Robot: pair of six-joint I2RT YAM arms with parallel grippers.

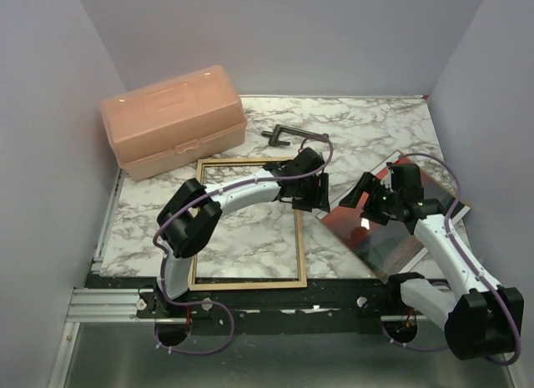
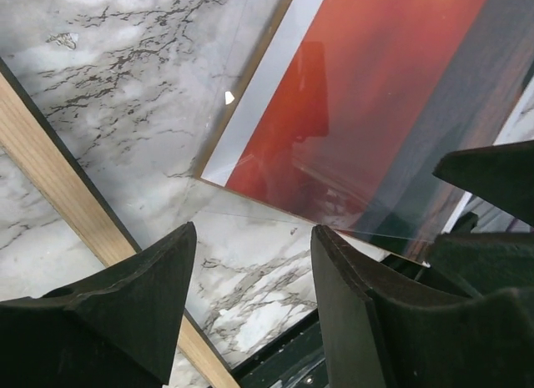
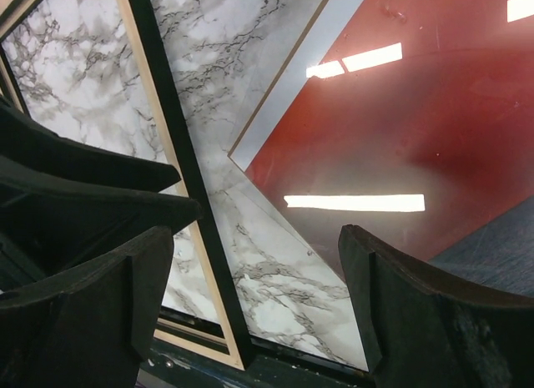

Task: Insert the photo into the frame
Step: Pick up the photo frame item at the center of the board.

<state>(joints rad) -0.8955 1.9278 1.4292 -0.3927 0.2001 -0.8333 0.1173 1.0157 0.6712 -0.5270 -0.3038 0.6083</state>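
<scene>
The frame [image 1: 246, 283] lies flat on the marble table, left of centre, tan wood face up; its edge shows in the left wrist view [image 2: 50, 179] and the right wrist view [image 3: 179, 154]. The photo [image 1: 392, 238], red sky and dark sea, lies face up to the right of the frame, also seen from the left wrist [image 2: 375, 96] and the right wrist [image 3: 400, 129]. A clear sheet seems to cover its near corner. My left gripper [image 1: 315, 196] [image 2: 253, 234] hovers open and empty between frame and photo. My right gripper [image 1: 365, 198] [image 3: 257, 238] is open and empty above the photo's left corner.
A peach plastic box [image 1: 173, 121] stands at the back left. A dark clamp-like tool [image 1: 288, 136] lies behind the frame. A white strip with a tan edge [image 2: 267, 79] borders the photo. A black rail [image 1: 250, 298] runs along the near table edge. Walls enclose three sides.
</scene>
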